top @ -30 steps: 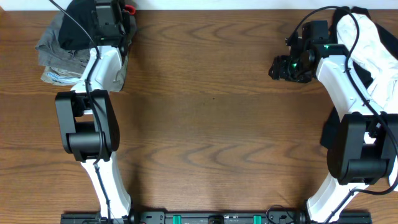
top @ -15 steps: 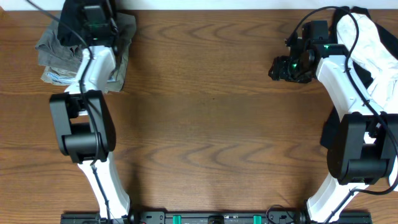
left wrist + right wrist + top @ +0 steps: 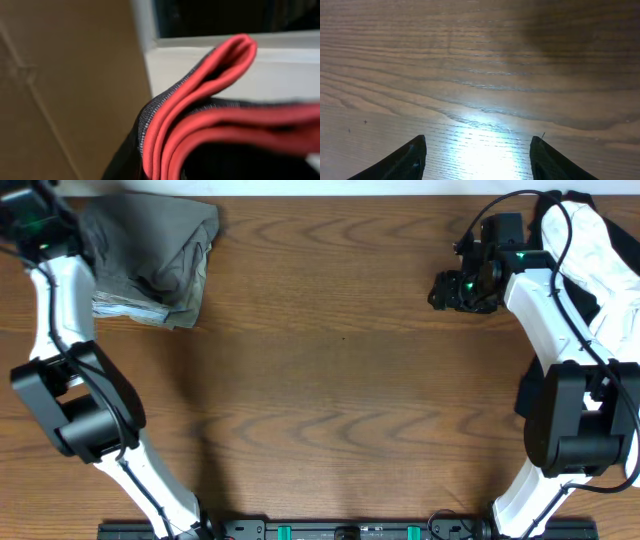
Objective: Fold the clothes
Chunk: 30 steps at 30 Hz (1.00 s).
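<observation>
Nearest the robot's base, the middle of the brown wood-grain table lies bare, and in my judgement it is the proper working surface for the fold. Further out on the right, the right gripper hangs low over that bare wood with its two dark fingers spread wide and nothing between them. At the far right edge sits a loose white garment heap, unfolded. At the far left edge lies a grey-olive stack of folded clothes, apart from both grippers. At the far left corner, partly out of the overhead view, is the left gripper. Its wrist camera is filled by a black fabric with red piping, doubled over close to the lens, with a white ledge behind. The fingers are hidden by the cloth, but they clamp it. Assessment: the step in hand appears to be re-laying this black garment on the folded stack. Recommended: bring it back over the stack, lower it until it trails flat rather than bunched, and let it go there.
</observation>
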Motion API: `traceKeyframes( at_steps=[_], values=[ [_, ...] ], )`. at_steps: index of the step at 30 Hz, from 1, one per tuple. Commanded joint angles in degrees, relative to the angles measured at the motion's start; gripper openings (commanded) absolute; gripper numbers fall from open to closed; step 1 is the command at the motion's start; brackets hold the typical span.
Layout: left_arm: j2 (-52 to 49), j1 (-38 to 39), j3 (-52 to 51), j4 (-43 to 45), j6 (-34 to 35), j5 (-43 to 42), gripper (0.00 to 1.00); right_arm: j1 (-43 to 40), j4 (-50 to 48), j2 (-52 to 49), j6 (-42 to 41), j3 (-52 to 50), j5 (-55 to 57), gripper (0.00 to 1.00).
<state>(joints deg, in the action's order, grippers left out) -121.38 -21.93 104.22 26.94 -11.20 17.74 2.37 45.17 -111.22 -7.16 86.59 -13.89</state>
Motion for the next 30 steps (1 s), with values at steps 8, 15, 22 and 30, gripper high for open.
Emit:
traceKeyframes(
  at_steps=[8, 15, 22, 30],
  values=[
    [0.3, 0.4, 1.9, -1.0, -5.7, -8.8, 0.06, 2.9, -0.6, 0.3, 0.3, 0.7, -0.1, 0.65],
    [-0.9, 0.5, 1.9, -0.7, -9.2, -9.9, 0.06, 3.3, 0.0, 0.3, 0.3, 0.7, -0.1, 0.65],
    [-3.8, 0.9, 1.9, -0.7, -9.6, -12.2, 0.06, 3.3, 0.0, 0.3, 0.3, 0.7, -0.1, 0.65],
    [-6.9, 5.1, 1.9, -7.4, -9.7, -12.2, 0.06, 3.3, 0.3, 0.3, 0.3, 0.7, -0.1, 0.65]
  ],
)
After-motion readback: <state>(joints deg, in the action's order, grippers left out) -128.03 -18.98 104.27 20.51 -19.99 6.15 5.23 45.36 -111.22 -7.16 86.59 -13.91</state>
